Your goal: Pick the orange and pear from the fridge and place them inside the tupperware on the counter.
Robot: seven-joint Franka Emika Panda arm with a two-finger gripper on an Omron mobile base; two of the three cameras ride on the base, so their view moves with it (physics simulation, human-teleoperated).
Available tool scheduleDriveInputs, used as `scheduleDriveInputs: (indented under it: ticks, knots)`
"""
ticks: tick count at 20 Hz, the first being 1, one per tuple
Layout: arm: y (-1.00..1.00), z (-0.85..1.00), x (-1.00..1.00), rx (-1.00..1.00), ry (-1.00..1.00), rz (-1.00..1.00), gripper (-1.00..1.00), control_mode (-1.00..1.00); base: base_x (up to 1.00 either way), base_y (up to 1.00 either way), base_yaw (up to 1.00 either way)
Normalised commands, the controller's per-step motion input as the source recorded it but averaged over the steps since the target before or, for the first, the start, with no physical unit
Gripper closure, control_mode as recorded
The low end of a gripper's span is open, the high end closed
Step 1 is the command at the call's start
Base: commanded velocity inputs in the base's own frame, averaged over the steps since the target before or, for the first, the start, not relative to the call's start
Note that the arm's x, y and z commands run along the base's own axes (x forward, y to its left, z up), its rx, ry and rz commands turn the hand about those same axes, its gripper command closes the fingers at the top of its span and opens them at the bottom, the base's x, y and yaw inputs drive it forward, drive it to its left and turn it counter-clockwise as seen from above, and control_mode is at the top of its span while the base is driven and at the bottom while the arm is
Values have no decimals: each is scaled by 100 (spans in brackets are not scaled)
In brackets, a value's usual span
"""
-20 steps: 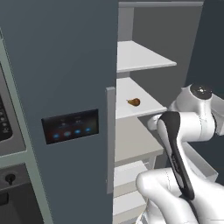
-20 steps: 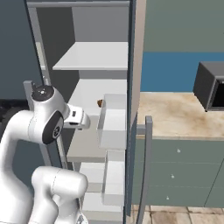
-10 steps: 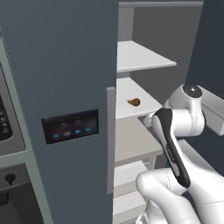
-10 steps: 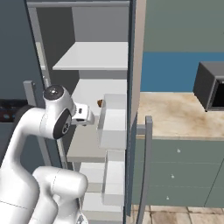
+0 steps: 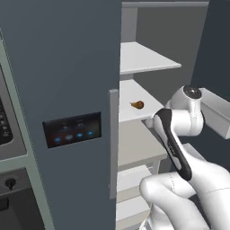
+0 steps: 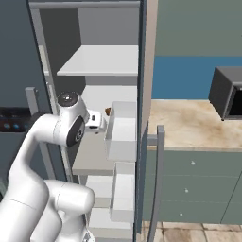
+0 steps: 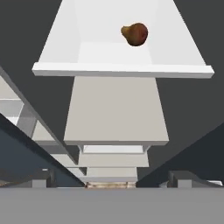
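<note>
You're facing the open tall dark slate-blue fridge (image 5: 67, 67), and the small brownish pear (image 7: 135, 34) with its tapered end is sitting on a white inner shelf (image 7: 122, 69), well apart from your gripper (image 7: 112, 179). The gripper is hanging wide open, carrying nothing. That pear is looking light, firm and smooth, so it may roll or slip; you're best taking it across the rounder belly, not the narrow neck, and squeezing gently.

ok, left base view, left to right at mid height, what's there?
Oven edge → fridge door panel with blue lights → grey door handle → pear on the white shelf → robot arm.
</note>
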Motion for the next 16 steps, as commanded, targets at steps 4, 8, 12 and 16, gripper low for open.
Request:
scheduleDriveInputs:
  ticks: [4, 8, 12, 16]
  knots:
    - [-1, -12, 42, 0, 0, 0, -100, -100, 0, 0, 0]
    - [0, -7, 47, 0, 0, 1, -100, -100, 0, 0, 0]
    - [0, 0, 47, 0, 0, 1, -100, -100, 0, 0, 0]
    - [0, 0, 52, 0, 0, 1, -100, -100, 0, 0, 0]
